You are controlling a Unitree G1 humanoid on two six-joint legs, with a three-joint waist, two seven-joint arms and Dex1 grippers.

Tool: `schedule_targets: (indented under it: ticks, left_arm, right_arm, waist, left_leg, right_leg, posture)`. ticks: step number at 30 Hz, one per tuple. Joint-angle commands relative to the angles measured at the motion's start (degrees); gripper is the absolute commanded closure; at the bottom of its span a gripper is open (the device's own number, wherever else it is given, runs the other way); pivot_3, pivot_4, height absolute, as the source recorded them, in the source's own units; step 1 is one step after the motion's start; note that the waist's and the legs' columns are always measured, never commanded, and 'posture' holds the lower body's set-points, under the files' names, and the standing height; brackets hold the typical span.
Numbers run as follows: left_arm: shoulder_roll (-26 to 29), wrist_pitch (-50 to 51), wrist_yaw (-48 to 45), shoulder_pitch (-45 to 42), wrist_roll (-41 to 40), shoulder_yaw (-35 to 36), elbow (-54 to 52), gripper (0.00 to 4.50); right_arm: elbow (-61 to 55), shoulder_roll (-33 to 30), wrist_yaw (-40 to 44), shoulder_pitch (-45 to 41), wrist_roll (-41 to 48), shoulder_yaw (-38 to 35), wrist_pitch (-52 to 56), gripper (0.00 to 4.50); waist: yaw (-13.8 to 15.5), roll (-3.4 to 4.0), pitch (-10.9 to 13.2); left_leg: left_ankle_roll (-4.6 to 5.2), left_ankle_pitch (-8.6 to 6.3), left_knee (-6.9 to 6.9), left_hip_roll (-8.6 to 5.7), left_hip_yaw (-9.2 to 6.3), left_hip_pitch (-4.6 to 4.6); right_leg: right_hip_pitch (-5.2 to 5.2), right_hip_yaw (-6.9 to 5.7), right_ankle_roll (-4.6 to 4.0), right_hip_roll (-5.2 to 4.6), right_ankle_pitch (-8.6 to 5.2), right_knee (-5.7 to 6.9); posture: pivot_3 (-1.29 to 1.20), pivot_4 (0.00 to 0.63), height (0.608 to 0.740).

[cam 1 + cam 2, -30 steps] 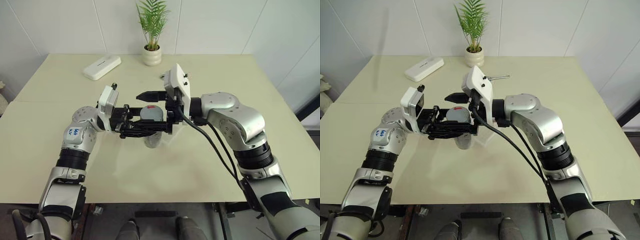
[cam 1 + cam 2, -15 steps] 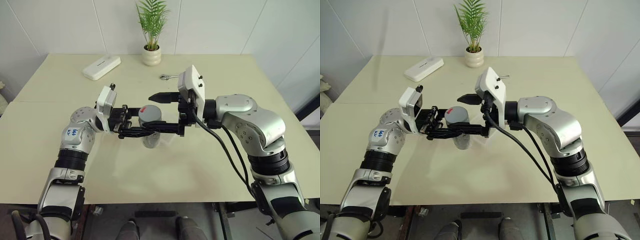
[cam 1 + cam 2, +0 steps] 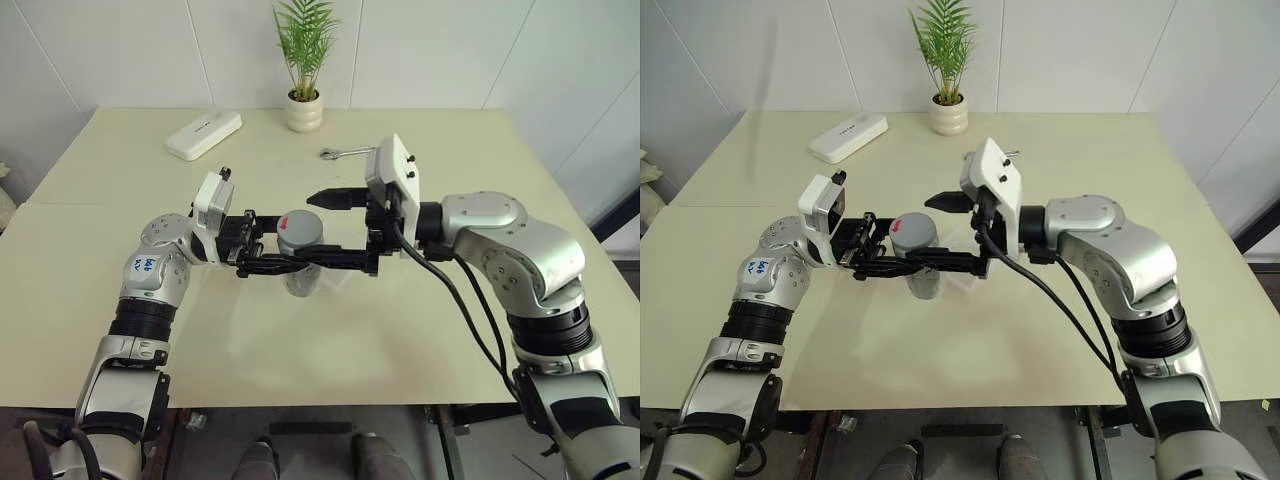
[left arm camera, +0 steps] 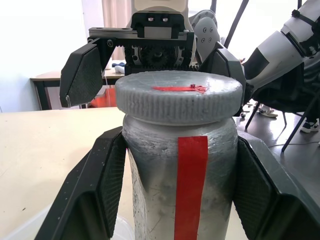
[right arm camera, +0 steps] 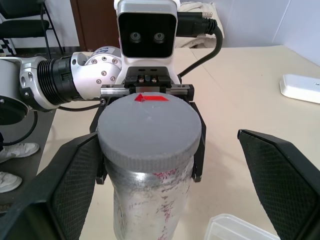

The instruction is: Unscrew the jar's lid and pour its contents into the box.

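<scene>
The left gripper (image 4: 177,200) is clamped on the jar (image 4: 180,180), one finger on each side, holding it upright above the table (image 3: 400,330). The grey lid (image 5: 149,131) sits on the jar. The right gripper (image 5: 160,185) faces it with fingers (image 5: 75,185) spread wide, one on each side of the lid and clear of it. The box (image 5: 240,229) lies below, between those fingers; the contents seem hidden by the jar's cloudy wall.

Both arms were silver-grey metal with black ribbed bands at the forearms. Each wrist carried a white camera block. The left gripper (image 3: 272,262) and right gripper (image 3: 322,228) had black, cross-hatched fingers. A black cable looped from the right wrist; a blue mark sat on the left elbow.
</scene>
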Motion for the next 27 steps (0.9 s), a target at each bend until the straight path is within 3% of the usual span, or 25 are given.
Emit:
schedule_targets:
  ticks: [1,19,27]
  left_arm:
    - [0.41,-0.55,-6.02,-0.81,-0.36,0.55,-1.32,1.9]
    - [0.33,-1.54,-6.38,-1.99,0.06,0.3,0.87,1.9]
    - [-0.35,-2.55,-6.39,-2.94,-0.2,-0.65,2.51,1.9]
  right_arm:
    - [-2.48,-1.31,-0.22,0.32,0.67,-2.21,-0.05,0.0]
    - [-6.97,-5.96,0.08,1.55,4.12,-4.08,3.04,0.0]
    - [-6.03,-2.22,-3.42,-1.42,5.77,-5.05,4.0,0.0]
  waist:
    - [0.01,0.0,0.0]
    - [0.06,0.0,0.0]
    - [0.01,0.0,0.0]
  left_leg:
    - [0.0,0.0,0.0,0.0,0.0,0.0]
    - [0.0,0.0,0.0,0.0,0.0,-0.01]
    - [0.0,0.0,0.0,0.0,0.0,-0.01]
  right_leg:
    - [0.0,0.0,0.0,0.0,0.0,0.0]
    - [0.0,0.0,0.0,0.0,0.0,-0.01]
    - [0.0,0.0,0.0,0.0,0.0,-0.03]
  posture:
    - [0.0,0.15,0.74]
    - [0.0,0.15,0.74]
    - [0.0,0.15,0.74]
